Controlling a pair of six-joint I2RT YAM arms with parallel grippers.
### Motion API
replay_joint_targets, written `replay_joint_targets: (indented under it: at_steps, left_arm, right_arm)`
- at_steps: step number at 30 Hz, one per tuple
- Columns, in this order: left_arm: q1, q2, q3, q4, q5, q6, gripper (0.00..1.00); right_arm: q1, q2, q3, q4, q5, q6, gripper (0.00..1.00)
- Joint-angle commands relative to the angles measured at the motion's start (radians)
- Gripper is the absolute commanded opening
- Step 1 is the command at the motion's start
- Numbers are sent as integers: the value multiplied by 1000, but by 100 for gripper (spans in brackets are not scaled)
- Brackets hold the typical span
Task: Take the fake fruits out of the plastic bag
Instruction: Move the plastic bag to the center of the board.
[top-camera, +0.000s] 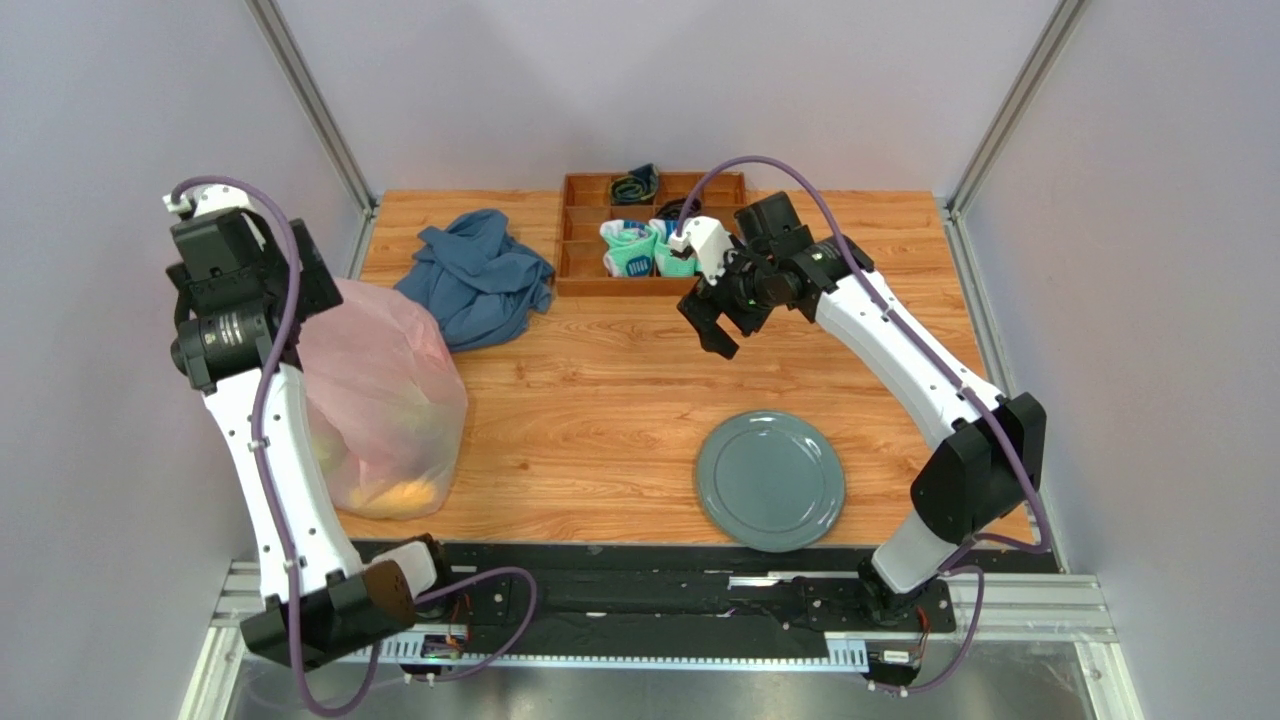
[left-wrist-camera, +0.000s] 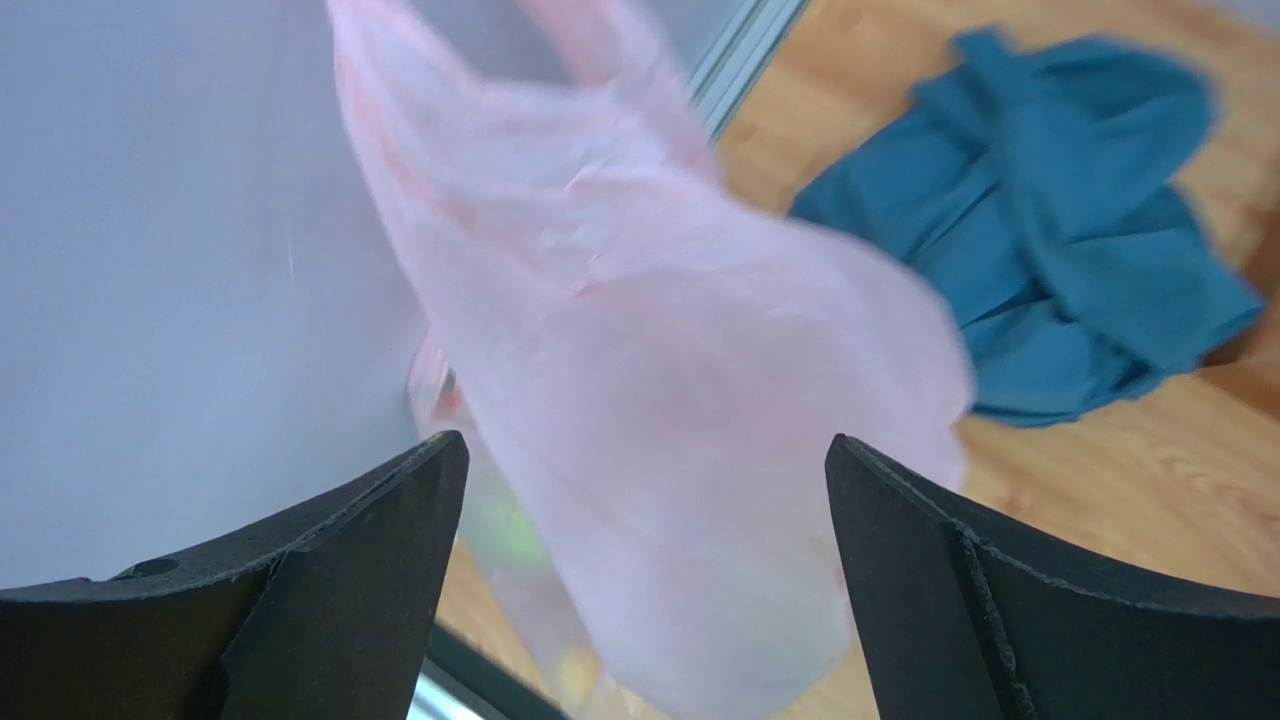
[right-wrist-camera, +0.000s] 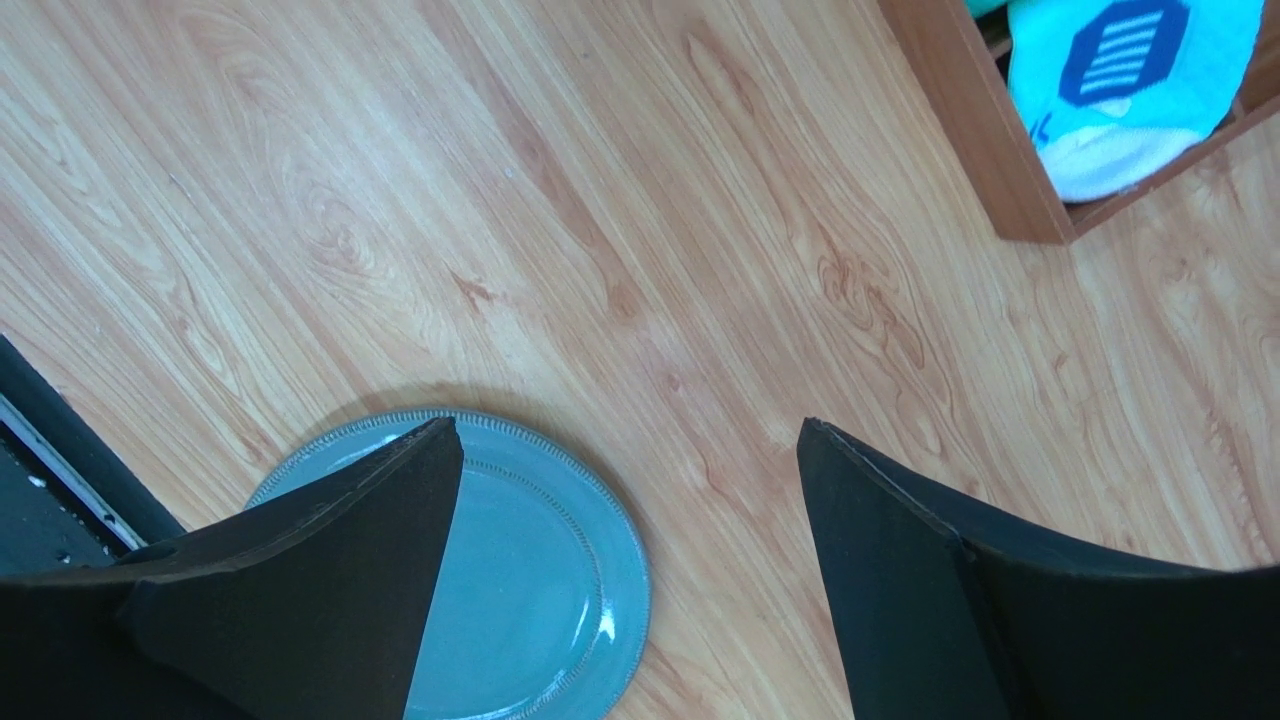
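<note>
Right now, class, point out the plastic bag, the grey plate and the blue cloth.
plastic bag (top-camera: 383, 383): top view, middle of its bulging side.
grey plate (top-camera: 769, 480): top view, bare centre.
blue cloth (top-camera: 478, 278): top view, middle of the heap.

Translucent pink plastic bag (top-camera: 379, 383) bulges at the left — fake fruits (top-camera: 395, 485) show yellow-green inside its bottom.

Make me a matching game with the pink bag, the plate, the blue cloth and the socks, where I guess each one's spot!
Things:
1. plastic bag
2. plate
3. blue cloth
4. socks

Spots:
A. inside the wooden tray
B. at the left edge of the table
C. near the table's front edge, on the right
D. at the far side, between the bag and the tray

Pairs: 1-B, 2-C, 3-D, 4-A
</note>
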Motion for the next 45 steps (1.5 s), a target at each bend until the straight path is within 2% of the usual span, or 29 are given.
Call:
replay_joint_targets:
  at_steps: [1, 3, 11, 12, 13, 14, 15, 20, 21, 26, 27, 29, 30, 31, 32, 33, 35, 38, 40, 42, 43, 45]
  left_arm:
    - [135, 64, -70, -120, -9, -146, 99]
    - [166, 126, -70, -129, 54, -189, 99]
    - [179, 256, -66, 21, 100, -201, 99]
    - [177, 277, -58, 41, 135, -191, 75]
    - [163, 317, -53, 46, 251, -183, 55]
    - [150, 330, -49, 53, 299, -174, 25]
    - [128, 340, -36, 56, 326, -175, 0]
    - [-152, 344, -16, 115, 505, -100, 0]
    - [-245, 345, -9, 124, 510, -100, 0]
    - [-485, 442, 54, 167, 600, -224, 0]
    - [-562, 458, 62, 182, 608, -238, 0]
    - [-633, 497, 83, 205, 620, -247, 0]
    - [-689, 511, 109, 214, 628, -249, 5]
    - [-703, 534, 126, 214, 666, -261, 18]
    - [-713, 538, 146, 211, 689, -270, 40]
    - [-711, 535, 154, 207, 705, -278, 48]
    - [-700, 512, 171, 167, 699, -227, 70]
    - [-627, 427, 156, 138, 711, -155, 76]
    - [-538, 339, 129, 148, 685, -129, 80]
    - [-477, 287, 111, 142, 578, -76, 85]
    - [-466, 281, 111, 139, 460, -54, 87]
    - [-440, 285, 119, 121, 372, -16, 87]
  right_arm:
    - [22, 16, 70, 7, -37, 17, 88]
    - [28, 19, 70, 3, -42, 17, 88]
    - [40, -38, 1, 13, -34, 0, 88]
    - [43, -40, -10, 21, -28, -1, 88]
    - [45, -43, -14, 24, -14, -3, 88]
    - [46, -41, -16, 26, -6, -3, 88]
    - [46, -40, -14, 29, 13, -4, 88]
    - [45, -30, 13, 74, 112, 8, 88]
    - [43, -29, 24, 81, 130, 11, 88]
    - [8, -3, 77, 98, 182, 19, 87]
    - [-3, 0, 88, 98, 191, 17, 87]
    - [-53, 19, 123, 96, 199, 33, 87]
    - [-73, 28, 137, 90, 198, 42, 88]
    - [-107, 49, 191, 76, 192, 59, 88]
    - [-121, 62, 217, 37, 182, 63, 88]
    - [-139, 71, 246, 18, 160, 66, 88]
    - [-142, 80, 291, -14, 135, 54, 88]
    - [-141, 60, 320, -22, 54, 77, 88]
    - [-120, 49, 335, -24, -11, 103, 88]
    - [-68, 42, 347, -13, -42, 121, 88]
    - [-45, 39, 354, -8, -42, 123, 88]
    - [29, 45, 393, 13, -43, 117, 88]
